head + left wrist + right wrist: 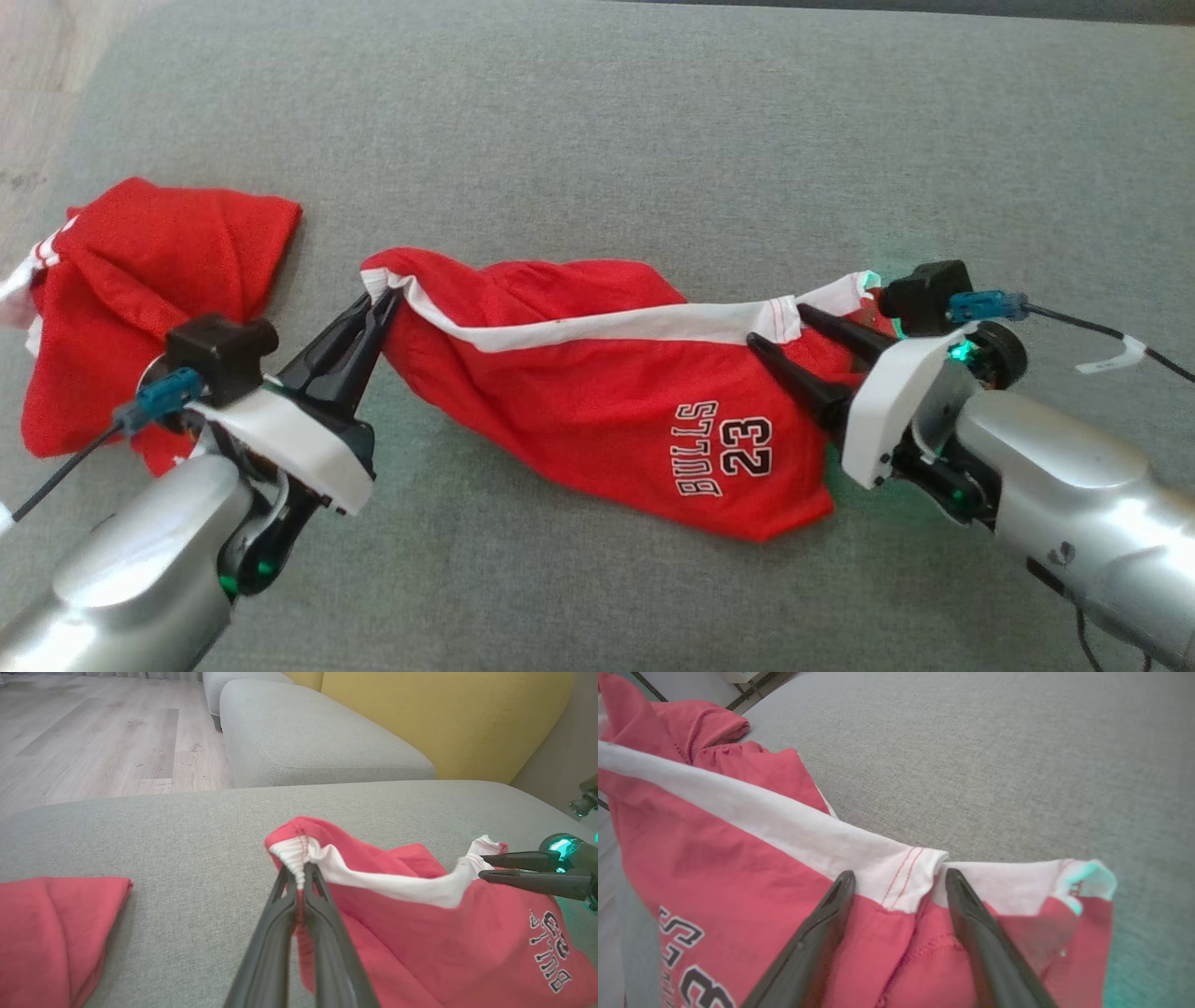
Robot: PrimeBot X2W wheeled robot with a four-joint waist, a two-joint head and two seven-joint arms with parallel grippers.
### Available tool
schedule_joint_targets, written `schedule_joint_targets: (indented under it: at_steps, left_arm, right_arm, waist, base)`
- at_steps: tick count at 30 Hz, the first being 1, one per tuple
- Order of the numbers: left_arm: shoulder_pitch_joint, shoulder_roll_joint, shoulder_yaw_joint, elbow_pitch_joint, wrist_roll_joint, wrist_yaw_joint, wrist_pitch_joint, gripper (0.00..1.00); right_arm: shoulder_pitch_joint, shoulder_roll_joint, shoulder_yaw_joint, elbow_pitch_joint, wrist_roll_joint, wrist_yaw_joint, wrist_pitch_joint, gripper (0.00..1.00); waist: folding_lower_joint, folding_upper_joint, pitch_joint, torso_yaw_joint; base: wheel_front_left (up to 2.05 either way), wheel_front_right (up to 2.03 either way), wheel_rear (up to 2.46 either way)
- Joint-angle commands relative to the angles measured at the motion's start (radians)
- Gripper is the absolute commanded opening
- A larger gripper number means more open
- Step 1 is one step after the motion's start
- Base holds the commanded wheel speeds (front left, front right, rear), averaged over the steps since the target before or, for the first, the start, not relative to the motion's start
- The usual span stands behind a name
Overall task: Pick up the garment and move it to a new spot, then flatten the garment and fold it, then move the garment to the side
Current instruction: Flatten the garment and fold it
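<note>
1. The shorts [597,392] lie crumpled on the grey sofa seat [653,140], mid-frame in the head view. The white waistband [607,327] runs roughly left to right between my two tools.
2. My left tool [378,306] is clenched on the left end of the waistband. Puckered cloth is pinched at the tips and raised a little off the seat.
3. My right tool [777,327] is released. Its fingers are spread, with one tip on each side of a red-stitched seam [901,877] near the right end of the waistband. They lie against the cloth and pinch nothing.
4. Progress, my read: early. One end is gripped and the other is not. I can't tell whether this is already the new spot.
5. Flattening is not done, since the cloth is bunched and wrinkled. There is no fold, and the shorts have not been moved to the side.
6. What's left, my guess: grip the right end, spread the shorts, flatten, fold, then move them aside.
7. The leg parts are bunched together, so I can't make out the hems. The print [724,448] shows whole in the head and left wrist views and is cut off in the right wrist view.
8. A second red garment [140,271] with white trim lies to the left, apart from the shorts. The frame edge cuts it off and my left arm partly hides it, so I can't tell what it is.
9. A green glow tints the right tip of the waistband. I can't tell how much cloth sits between the right fingers.
</note>
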Motion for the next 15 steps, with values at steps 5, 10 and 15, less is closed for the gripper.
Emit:
schedule_joint_targets:
  at_steps: [5, 10, 15]
  left_arm:
    - [-0.061, 0.033, 0.043, -0.002, 0.013, -0.003, -0.023, 0.0]
    - [-0.109, 0.026, 0.049, -0.006, 0.043, -0.003, -0.041, 0.0]
    - [-0.237, -0.013, 0.068, -0.007, 0.087, -0.003, -0.049, 0.0]
  right_arm:
    - [-0.008, -0.026, -0.007, -0.057, -0.022, 0.007, -0.07, 0.0]
    - [-0.099, -0.079, -0.018, -0.036, -0.045, 0.007, -0.15, 0.0]
    - [-0.247, -0.159, -0.094, 0.012, -0.1, 0.007, -0.173, 0.0]
  waist:
    - [0.0, 0.0, 0.0, -0.001]
    - [0.0, 0.0, 0.003, -0.033]
    - [0.0, 0.0, 0.034, -0.065]
  base:
    - [0.0, 0.0, 0.0]
    - [0.0, 0.0, 0.0]
    - [0.0, 0.0, 0.0]
